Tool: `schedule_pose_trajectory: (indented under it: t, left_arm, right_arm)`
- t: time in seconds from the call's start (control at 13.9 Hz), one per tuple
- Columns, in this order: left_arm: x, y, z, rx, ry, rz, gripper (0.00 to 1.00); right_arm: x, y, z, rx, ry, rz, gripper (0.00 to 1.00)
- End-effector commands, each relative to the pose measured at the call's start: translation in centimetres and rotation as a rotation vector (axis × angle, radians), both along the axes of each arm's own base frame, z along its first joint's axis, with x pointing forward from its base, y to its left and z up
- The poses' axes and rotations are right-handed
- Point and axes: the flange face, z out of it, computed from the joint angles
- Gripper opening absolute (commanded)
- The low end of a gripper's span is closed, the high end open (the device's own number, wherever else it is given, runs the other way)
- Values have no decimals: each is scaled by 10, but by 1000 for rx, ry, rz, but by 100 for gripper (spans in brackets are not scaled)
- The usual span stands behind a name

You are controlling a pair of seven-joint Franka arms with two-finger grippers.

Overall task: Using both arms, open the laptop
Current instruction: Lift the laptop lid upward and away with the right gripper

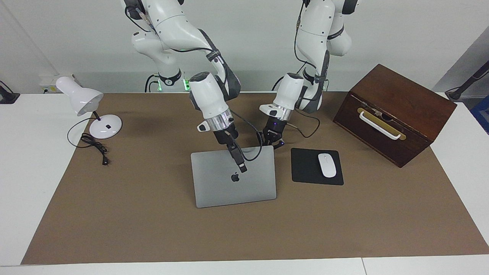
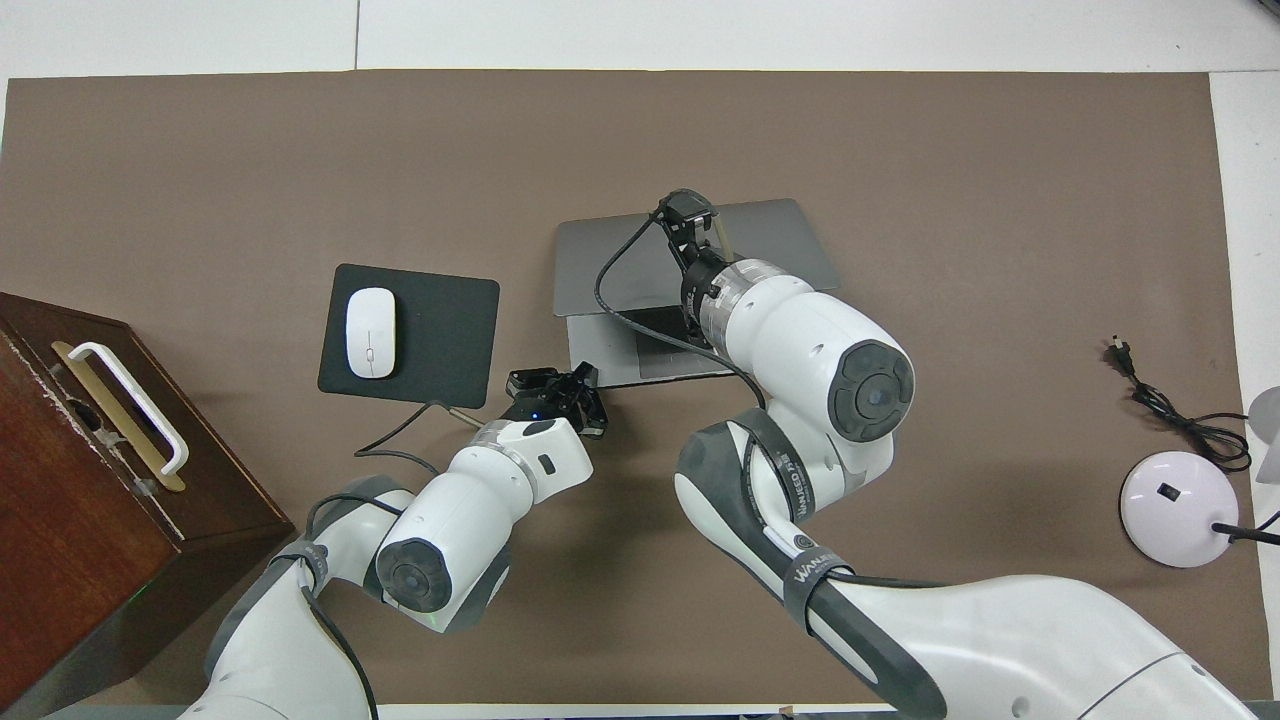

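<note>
The laptop (image 1: 233, 179), apple logo on its lid, stood part-open. Left jaws (image 1: 272, 144) pressed together at its base corner; right jaws (image 1: 242, 168) against the lid, state unclear.

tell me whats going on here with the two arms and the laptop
The two arms are opening the silver laptop. Its lid is partly raised. The right gripper is against the lid just above the logo, while the left gripper, shut, sits low at the laptop's corner nearest the mouse pad, apparently steadying the base. The white mouse, wooden box and desk lamp stand untouched.
</note>
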Motion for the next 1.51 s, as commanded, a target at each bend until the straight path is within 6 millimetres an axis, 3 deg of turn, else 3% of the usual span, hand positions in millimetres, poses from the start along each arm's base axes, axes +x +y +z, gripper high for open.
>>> schedule_pose_trajectory:
  t: [0.0,0.58,0.93,1.44]
  left_arm:
    - [9,2,-16,13,7,2,0]
    - [12,7,-17,14,8,12,0]
    - [12,7,-18,16,9,7,0]
    - [12,7,-17,15,7,7,0]
  right_arm:
    - [27,5,-5,3,-13,13,100]
    - [71,11,40,-22,83,27,100]
    - [95,2,59,-40,98,19,100]
    - [118,3,68,-27,91,10,100]
